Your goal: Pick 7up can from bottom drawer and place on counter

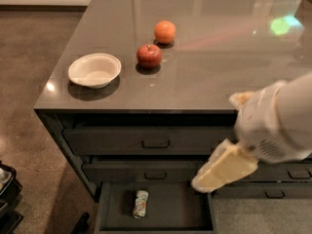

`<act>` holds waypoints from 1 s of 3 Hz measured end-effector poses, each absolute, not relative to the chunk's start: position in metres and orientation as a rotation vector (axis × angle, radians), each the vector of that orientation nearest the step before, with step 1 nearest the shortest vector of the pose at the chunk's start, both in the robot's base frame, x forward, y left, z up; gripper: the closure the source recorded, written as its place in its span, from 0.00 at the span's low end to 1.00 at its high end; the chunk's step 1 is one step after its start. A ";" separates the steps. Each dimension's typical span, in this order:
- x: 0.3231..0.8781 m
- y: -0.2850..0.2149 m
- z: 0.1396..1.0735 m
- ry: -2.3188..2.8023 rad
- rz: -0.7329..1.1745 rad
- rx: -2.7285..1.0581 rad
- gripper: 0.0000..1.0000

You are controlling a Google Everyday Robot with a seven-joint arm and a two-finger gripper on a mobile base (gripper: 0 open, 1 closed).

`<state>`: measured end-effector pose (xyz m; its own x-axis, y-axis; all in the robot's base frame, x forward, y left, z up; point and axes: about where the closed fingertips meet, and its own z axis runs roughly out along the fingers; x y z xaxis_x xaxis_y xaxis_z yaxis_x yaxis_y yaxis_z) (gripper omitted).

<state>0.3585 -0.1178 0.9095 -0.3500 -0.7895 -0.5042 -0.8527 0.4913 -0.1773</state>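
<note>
Tool (222,169) hangs low at the right, in front of the drawer fronts, angled down and to the left, tip just above the right rear corner of the open bottom drawer (180,206). Open or closed: open, though it reads as one pale yellowish wedge. Nothing visibly in it. White arm (280,118) comes in from the right edge, bulky wrist housing at worktop-edge height, sloping down-left toward the tool.

7up can (141,204) lies on its side in the bottom drawer, left of centre, well apart from the tool. Drawer is pulled out; the middle drawer (141,171) and top drawer (122,140) above it are shut, handles showing.

Worktop (209,77) is glossy dark grey with light reflections. On it: red apple (149,56) near the middle-left, orange (165,31) just behind it to the right, not touching. White bowl (94,70) sits upright near the front left corner, left of the apple. Brownish floor (29,57) to the left.
</note>
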 end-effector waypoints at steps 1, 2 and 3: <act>0.352 -0.063 0.826 2.242 0.373 -1.277 0.00; 0.342 -0.040 0.768 2.261 0.443 -1.299 0.00; 0.341 -0.040 0.769 2.260 0.436 -1.298 0.00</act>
<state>0.3415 -0.0405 0.7690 -0.4251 -0.7101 -0.5613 -0.8680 0.4956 0.0304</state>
